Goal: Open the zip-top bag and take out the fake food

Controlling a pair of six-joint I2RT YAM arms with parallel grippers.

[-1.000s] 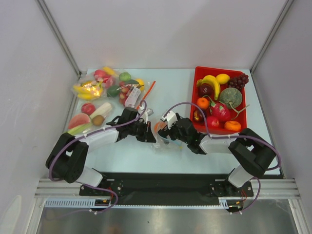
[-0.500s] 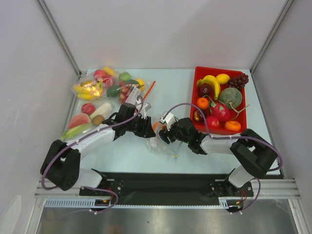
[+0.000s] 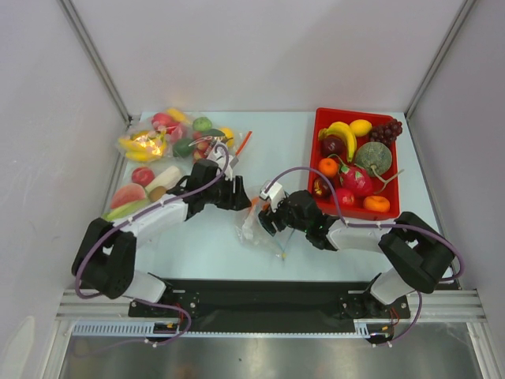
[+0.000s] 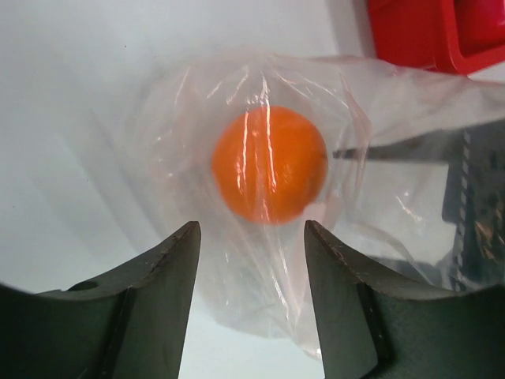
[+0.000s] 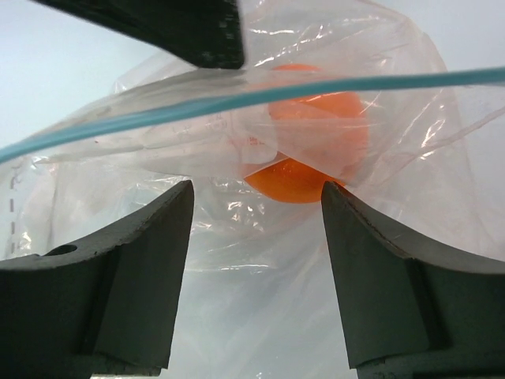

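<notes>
Zip-top bag (image 3: pixel 254 230) lies crumpled on the tabletop (image 3: pixel 197 245), between the two pincers and close in front of each. The left pincer (image 3: pixel 239 197) sits just to one side of it and the right pincer (image 3: pixel 268 219) is right at its other side.

From the left wrist, the left pincer (image 4: pixel 251 230) stands open with a clear gap between its fingers (image 4: pixel 170 268). Loose film of the bag (image 4: pixel 197 118) spreads in and beyond that gap, but nothing is pinched. Straight ahead of the tips, inside the plastic, sits one orange fruit (image 4: pixel 270 163) – round and glossy. A corner of the red bin (image 4: pixel 426 31) shows beyond the bag to the upper right.

From the right wrist, the right pincer (image 5: pixel 256 191) is also parted wide, and the bag (image 5: pixel 237 237) fills the space between its fingers (image 5: pixel 134 260). The film hangs slack there and I see no firm hold on it. The blue-green zip strip (image 5: pixel 237 98) runs across just past the fingertips, and the orange fruit (image 5: pixel 316 154) rests behind it, still inside the zip-top bag.

Seen from above, the red bin (image 3: pixel 314 158) of toy fruit stands just beyond the right pincer – more bagged fruit (image 3: pixel 170 138) lies past the left one.
</notes>
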